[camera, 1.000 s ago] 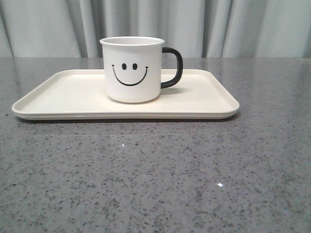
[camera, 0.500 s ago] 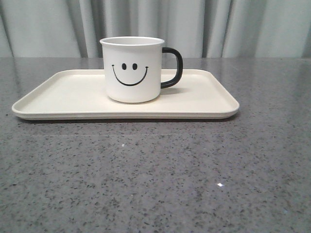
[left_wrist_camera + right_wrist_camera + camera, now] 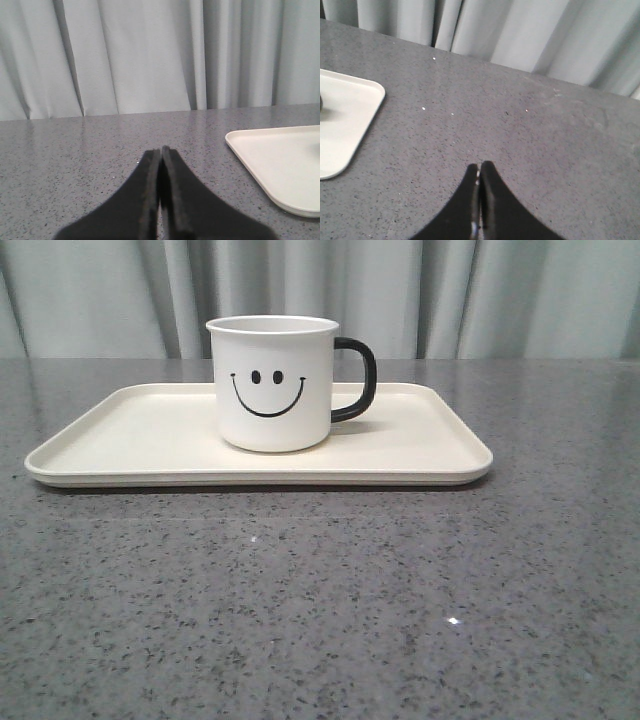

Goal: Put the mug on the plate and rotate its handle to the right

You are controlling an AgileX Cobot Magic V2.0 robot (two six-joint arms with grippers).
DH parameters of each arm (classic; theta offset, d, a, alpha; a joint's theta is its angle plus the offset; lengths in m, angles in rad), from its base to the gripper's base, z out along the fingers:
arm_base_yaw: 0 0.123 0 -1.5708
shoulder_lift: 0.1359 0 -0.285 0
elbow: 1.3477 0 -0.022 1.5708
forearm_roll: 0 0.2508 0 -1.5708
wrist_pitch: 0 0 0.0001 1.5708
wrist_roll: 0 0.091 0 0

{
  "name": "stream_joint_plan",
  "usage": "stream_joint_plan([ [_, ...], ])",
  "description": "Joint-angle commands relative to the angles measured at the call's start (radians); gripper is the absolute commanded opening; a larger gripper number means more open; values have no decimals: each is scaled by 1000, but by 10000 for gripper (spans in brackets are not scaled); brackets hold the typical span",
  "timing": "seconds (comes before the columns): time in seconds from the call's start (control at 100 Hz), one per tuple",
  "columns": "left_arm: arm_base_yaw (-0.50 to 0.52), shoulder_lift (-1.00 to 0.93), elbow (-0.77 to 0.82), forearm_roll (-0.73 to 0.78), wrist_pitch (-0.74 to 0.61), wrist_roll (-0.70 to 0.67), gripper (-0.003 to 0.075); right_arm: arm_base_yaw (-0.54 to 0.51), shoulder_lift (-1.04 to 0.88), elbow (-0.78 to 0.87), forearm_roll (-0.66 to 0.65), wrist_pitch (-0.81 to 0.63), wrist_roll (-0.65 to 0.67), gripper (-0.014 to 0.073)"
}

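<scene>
Front view: the mug (image 3: 273, 383) stands upright on the plate (image 3: 130, 440), a little back of its middle, smiley face toward the camera, handle (image 3: 358, 379) at 3 o'clock. The plate rests on the grey desk (image 3: 320, 600).

Left wrist view: the left tool (image 3: 160, 152) is closed on nothing, over bare desk, a plate corner nearby.

Right wrist view: the right tool (image 3: 479, 167) is closed, empty, beside the plate's other end.

- A grey speckled stone-look tabletop (image 3: 320, 610) fills the lower part of the front view and runs back to the far edge.
- Small bright glints of light sit on its surface near the front.
- Pale grey-white curtains (image 3: 480, 295) hang in vertical folds behind the table, meeting its far edge across the whole width.
</scene>
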Motion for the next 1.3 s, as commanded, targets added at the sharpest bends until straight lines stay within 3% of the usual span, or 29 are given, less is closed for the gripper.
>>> stream_joint_plan([
  [0.0,1,-28,9,-10,-74,-6,-20,52,-39,-5,6,-78,-1,-113],
  [0.23,1,-28,9,-10,-74,-6,-20,208,-198,123,6,-123,24,-113],
  [0.4,1,-28,9,-10,-74,-6,-20,252,-300,312,8,-299,37,-113],
  [0.57,1,-28,9,-10,-74,-6,-20,255,-376,532,12,-499,131,-113],
  [0.73,1,-28,9,-10,-74,-6,-20,255,-440,674,14,-587,179,-113],
  [1.01,1,-28,9,-10,-74,-6,-20,248,-503,826,17,-653,236,-113],
  [1.29,1,-28,9,-10,-74,-6,-20,240,-503,864,22,-653,244,-113],
])
